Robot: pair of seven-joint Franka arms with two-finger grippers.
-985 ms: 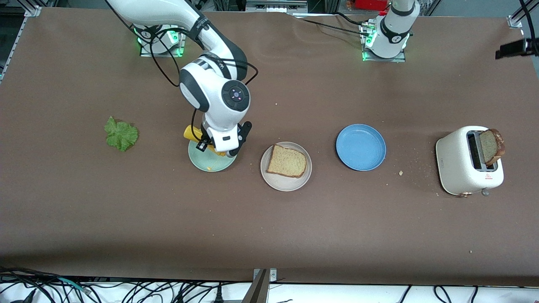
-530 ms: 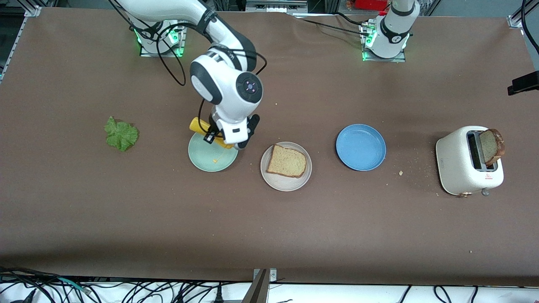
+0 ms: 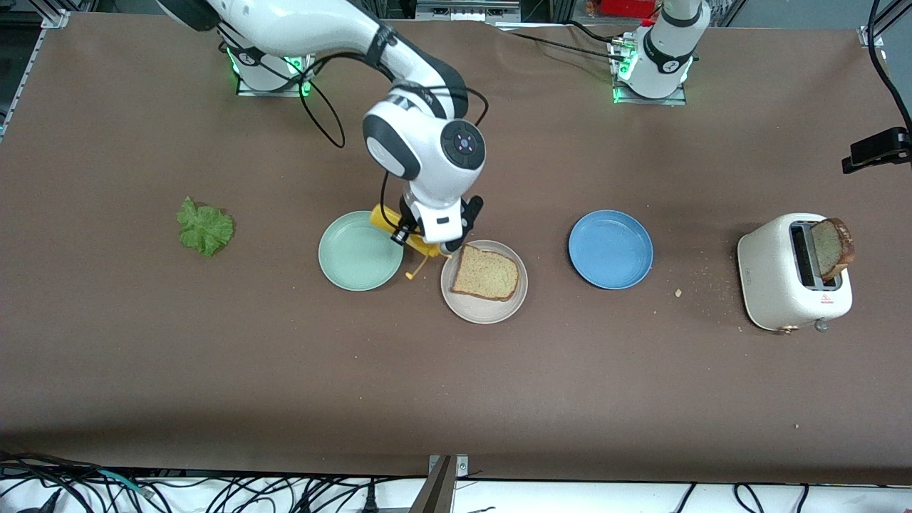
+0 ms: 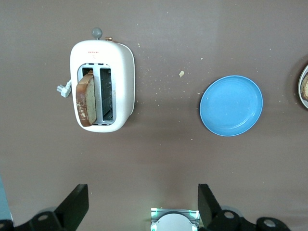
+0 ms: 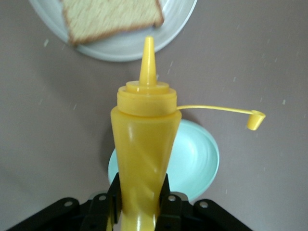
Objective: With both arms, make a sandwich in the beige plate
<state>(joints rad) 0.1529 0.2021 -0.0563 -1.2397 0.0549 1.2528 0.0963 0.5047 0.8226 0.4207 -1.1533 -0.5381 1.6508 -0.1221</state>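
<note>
A yellow squeeze bottle point(image 5: 143, 159) is clamped at its body by the right gripper point(image 5: 139, 204), nozzle tipped forward and cap dangling on its tether, held over the gap between the mint-green plate point(image 3: 360, 251) and the beige plate point(image 3: 484, 281). The beige plate sits near the table's middle, between the mint-green plate and the blue plate point(image 3: 610, 249), with one bread slice point(image 3: 486, 273) lying flat on it. The step in hand is judged to be bringing sauce to that slice. For a clean job, the nozzle should be carried on until it is over the middle of the slice, not its crust or the plate rim, then tilted down and squeezed gently; the loose cap should be kept from dragging through the sauce. The left gripper point(image 4: 139, 209) is held high over the left arm's end of the table, fingers spread wide and empty, waiting. A second slice point(image 3: 832, 247) stands in the toaster point(image 3: 791, 274), and the lettuce leaf point(image 3: 205, 227) lies on the table toward the right arm's end, both not yet used.
</note>
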